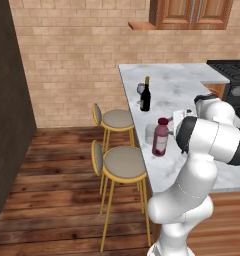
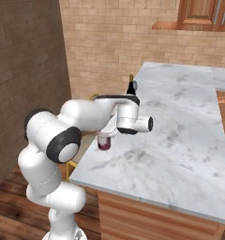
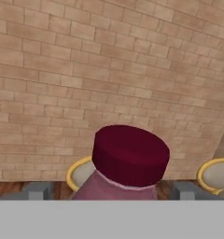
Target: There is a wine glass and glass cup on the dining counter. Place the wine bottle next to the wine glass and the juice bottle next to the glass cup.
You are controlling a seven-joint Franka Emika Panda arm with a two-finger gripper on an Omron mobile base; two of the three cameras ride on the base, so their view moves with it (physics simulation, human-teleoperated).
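Juice bottle [image 1: 160,137]: squat, dark maroon liquid, maroon cap, pale pinkish label; upright on counter [image 1: 167,90], centre-right of left base view, just beside glass cup [image 1: 150,133]. Hand [image 3: 111,191] at bottle, fingers [image 3: 37,191] apart either side of neck, not clamped. Wine bottle [image 1: 145,95], dark, gold top, beside wine glass [image 1: 140,90], upper centre.

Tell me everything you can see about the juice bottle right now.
The juice bottle is squat, filled with dark red-maroon liquid, with a round maroon cap and a pale pinkish label. It stands upright on the dining counter near its stool-side edge, right beside the glass cup; whether they touch is unclear. In the hand view its cap sits between the finger tips, whose jaws stand wide, apparently clear of it.
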